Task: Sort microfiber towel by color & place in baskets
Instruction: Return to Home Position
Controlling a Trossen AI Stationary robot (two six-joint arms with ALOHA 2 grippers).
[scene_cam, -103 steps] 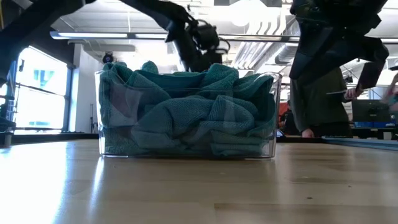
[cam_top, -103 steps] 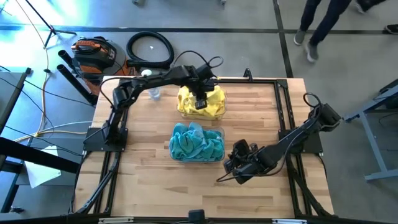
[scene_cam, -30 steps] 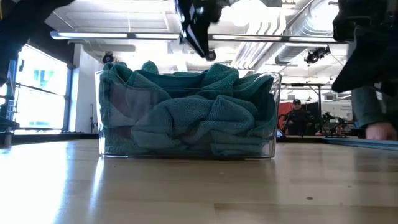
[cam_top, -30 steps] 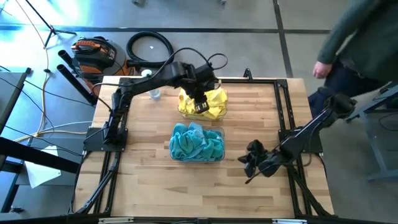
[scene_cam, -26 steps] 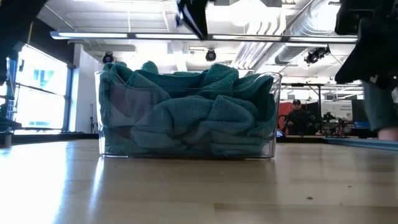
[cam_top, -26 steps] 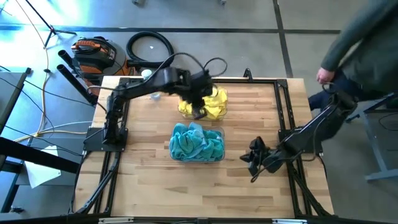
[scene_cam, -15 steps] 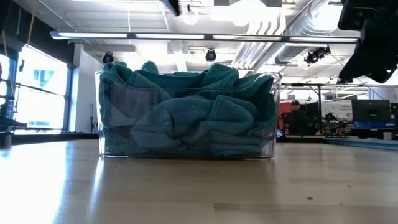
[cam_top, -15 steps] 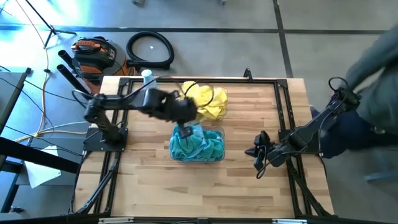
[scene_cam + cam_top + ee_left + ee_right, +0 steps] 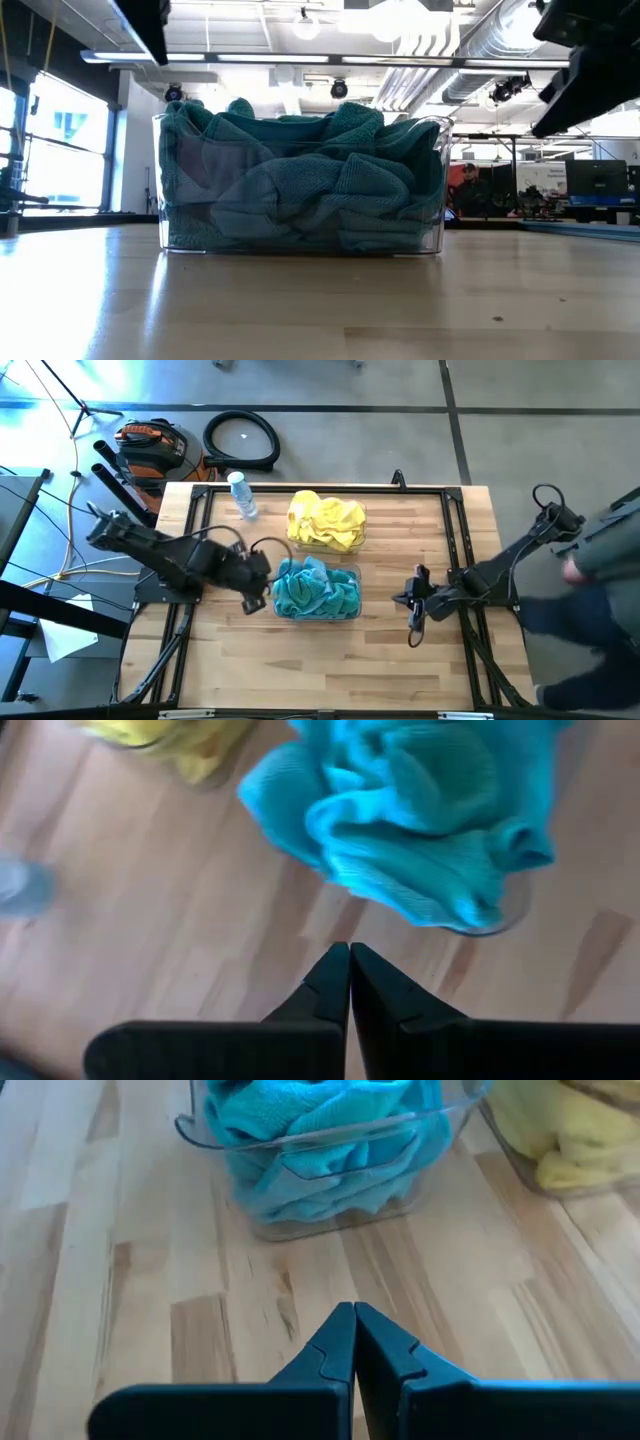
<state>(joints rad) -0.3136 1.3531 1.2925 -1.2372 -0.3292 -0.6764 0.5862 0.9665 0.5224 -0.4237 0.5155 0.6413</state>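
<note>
We find L gripper closed, empty, beside clear plastic bin of teal fuzzy towels; R gripper closed, empty. Yellow fuzzy towels in second clear bin.

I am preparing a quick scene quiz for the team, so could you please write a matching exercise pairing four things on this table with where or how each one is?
Things:
1. yellow towels
2. blue towels
3. water bottle
4. right gripper

Places or states:
A. shut, over the bare table
B. in the bin beside the left gripper
C. outside the bins, near a table corner
D. in the bin nearest the bottle

Pairs: 1-D, 2-B, 3-C, 4-A
</note>
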